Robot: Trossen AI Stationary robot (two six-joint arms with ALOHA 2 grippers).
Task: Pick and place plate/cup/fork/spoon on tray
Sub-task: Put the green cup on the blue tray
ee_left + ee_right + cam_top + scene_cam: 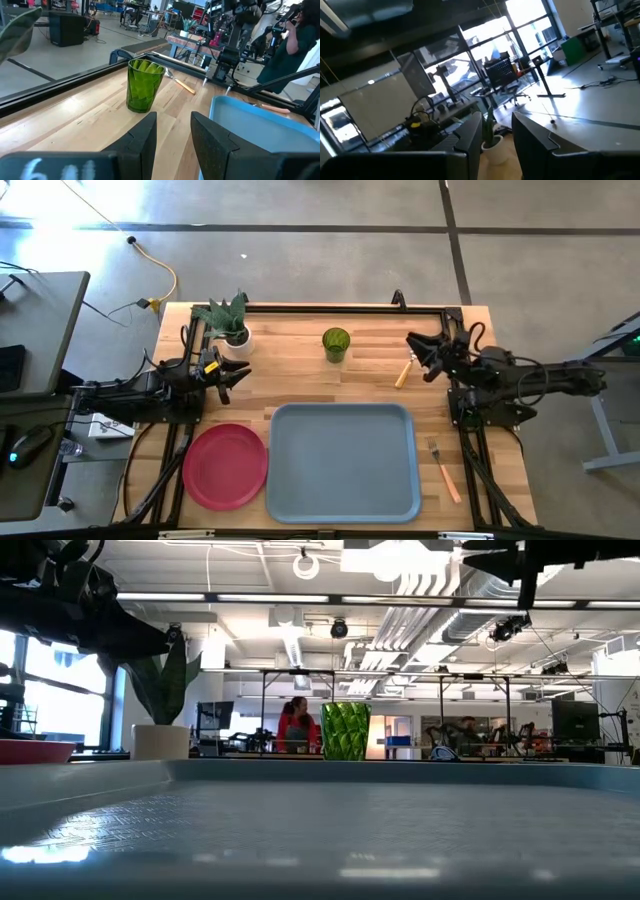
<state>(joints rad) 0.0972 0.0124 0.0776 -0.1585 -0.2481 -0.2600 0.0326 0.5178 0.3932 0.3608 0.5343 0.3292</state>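
The tray lies bare at the 6 o'clock edge of the wooden surface. The plate touches the tray's 9 o'clock side. The cup stands upright at 12 o'clock, apart from the tray. The spoon lies toward 1 o'clock, just beside the right end effector, whose fingers are parted and hold nothing. The fork lies at 4 o'clock, off the tray. The left end effector hovers at 10 o'clock beside a potted plant, released and empty.
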